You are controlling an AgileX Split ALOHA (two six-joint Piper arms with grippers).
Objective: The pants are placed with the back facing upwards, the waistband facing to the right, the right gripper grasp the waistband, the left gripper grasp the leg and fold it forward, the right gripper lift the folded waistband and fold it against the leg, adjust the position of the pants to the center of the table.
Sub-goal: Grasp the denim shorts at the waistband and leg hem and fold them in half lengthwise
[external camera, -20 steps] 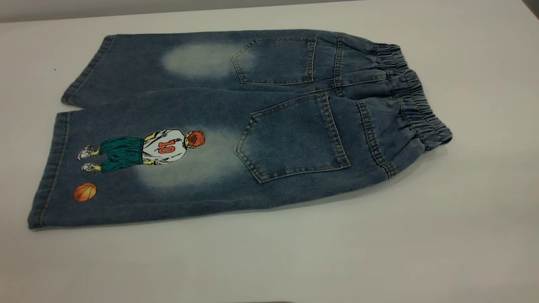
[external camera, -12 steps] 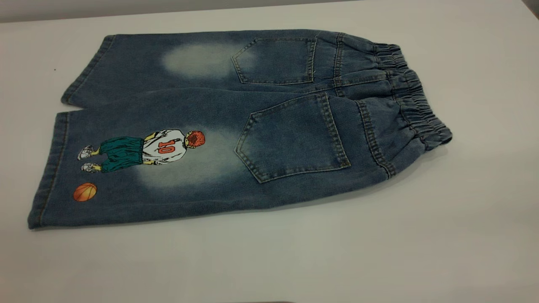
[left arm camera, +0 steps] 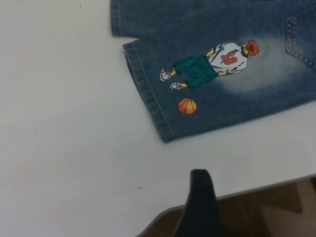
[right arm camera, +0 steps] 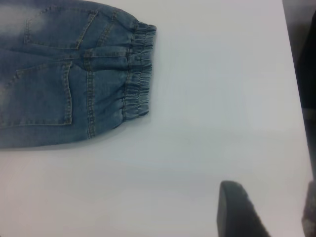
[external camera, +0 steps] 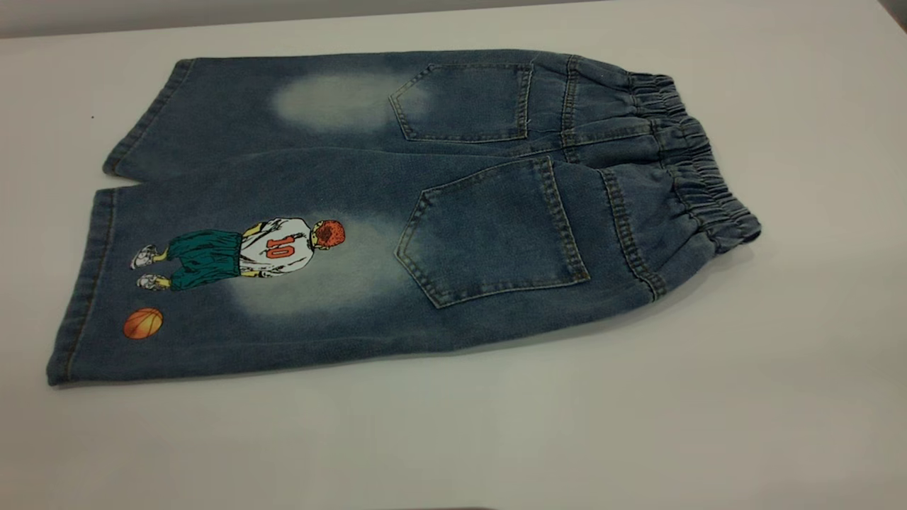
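Observation:
The pants [external camera: 397, 212] lie flat on the table [external camera: 638, 425], back pockets up. The elastic waistband [external camera: 698, 163] points right. The leg [external camera: 212, 283] with the number 10 player and orange basketball lies nearest, its hem at the left. Neither gripper shows in the exterior view. In the left wrist view the left gripper [left arm camera: 256, 217] hangs open over the table's edge, well short of the leg [left arm camera: 222, 79]. In the right wrist view the right gripper [right arm camera: 274, 212] is open above bare table, apart from the waistband [right arm camera: 138, 74].
The plain leg [external camera: 283, 106] with a faded patch lies on the far side. The table's edge [left arm camera: 247, 190] with brown floor beyond shows by the left gripper. A dark strip [right arm camera: 308, 74] runs past the table's edge beside the right gripper.

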